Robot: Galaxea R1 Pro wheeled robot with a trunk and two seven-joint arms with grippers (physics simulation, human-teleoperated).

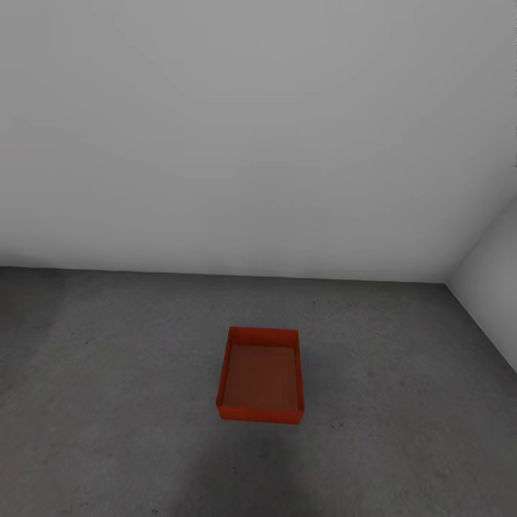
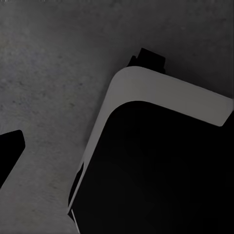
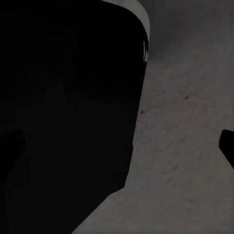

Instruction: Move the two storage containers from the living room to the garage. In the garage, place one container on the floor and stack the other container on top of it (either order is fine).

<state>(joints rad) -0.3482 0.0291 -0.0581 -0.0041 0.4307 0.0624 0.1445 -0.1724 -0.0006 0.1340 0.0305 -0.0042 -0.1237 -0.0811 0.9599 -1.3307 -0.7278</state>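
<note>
One orange-red storage container [image 1: 261, 373] stands upright and open-topped on the garage's dark grey concrete floor [image 1: 108, 373], a little ahead of me and about a bin's length short of the back wall. It reads as a single bin; I cannot tell whether another is nested inside it. The living room is out of view. In the left wrist view a dark fingertip [image 2: 9, 152] pokes in over bare concrete. The right wrist view shows a similar dark fingertip [image 3: 228, 146] at the edge. Nothing is seen between either gripper's fingers.
A plain white wall [image 1: 251, 143] closes the far side, and a second white wall [image 1: 495, 287] meets it in a corner at the right. My own black, white-edged body [image 2: 156, 170] looms close in both wrist views [image 3: 63, 122]. Concrete spreads on all sides of the bin.
</note>
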